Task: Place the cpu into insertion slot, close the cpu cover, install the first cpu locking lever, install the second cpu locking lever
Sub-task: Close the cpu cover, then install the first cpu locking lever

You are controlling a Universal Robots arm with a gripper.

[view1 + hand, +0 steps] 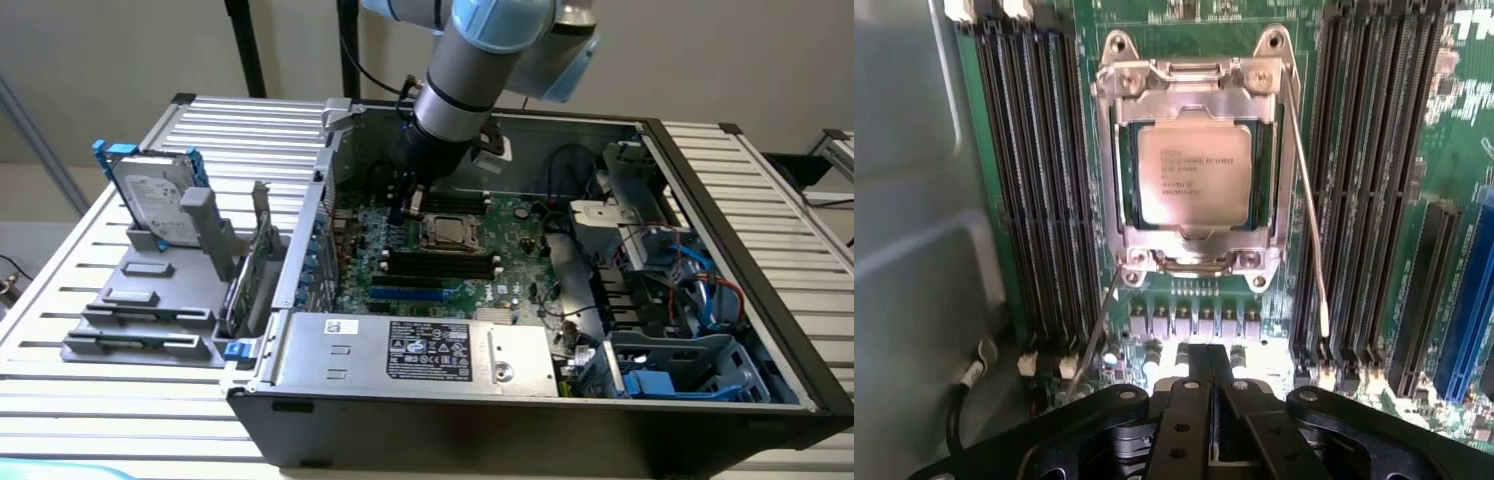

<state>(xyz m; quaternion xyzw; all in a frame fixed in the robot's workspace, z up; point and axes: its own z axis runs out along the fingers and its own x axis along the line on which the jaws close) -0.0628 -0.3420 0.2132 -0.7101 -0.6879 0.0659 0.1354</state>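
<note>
— What does the case hold?

— The open computer case (534, 440) lies on the slatted table (761, 180). Inside it are one green board (514, 225), one large grey labelled box (427, 350) along the near wall, one grey-blue plastic bay (687, 365) at the exterior view's right, and red and blue cables (701, 290) just behind that bay.

— And outside it?

— One grey rack (140, 300) stands on the table at the exterior view's left. One hard drive (150, 190) stands upright in it.

— Where is the cpu?

— One cpu (1189, 170) sits flat in the insertion slot (1127, 190), silver face up. The cpu cover (1194, 92) lies down over it, and the chip shows through its window.

— How many levers?

— Two thin wire ones. The long lever (1306, 210) runs between the socket and a memory bank. The slanting lever (1097, 330) leaves a socket corner and heads toward the hand. Both angle away from the cover's frame. Whether either is hooked down, I cannot tell.

— Memory?

— Two banks of long black memory slots (1034, 180), one on either side of the socket.

— And the hand?

— The hand (1206, 352) is clenched, fingertips pressed together with nothing between them. It hangs over the board just beside the socket, near the slanting lever's end. In the exterior view it is at the socket's left.
</note>
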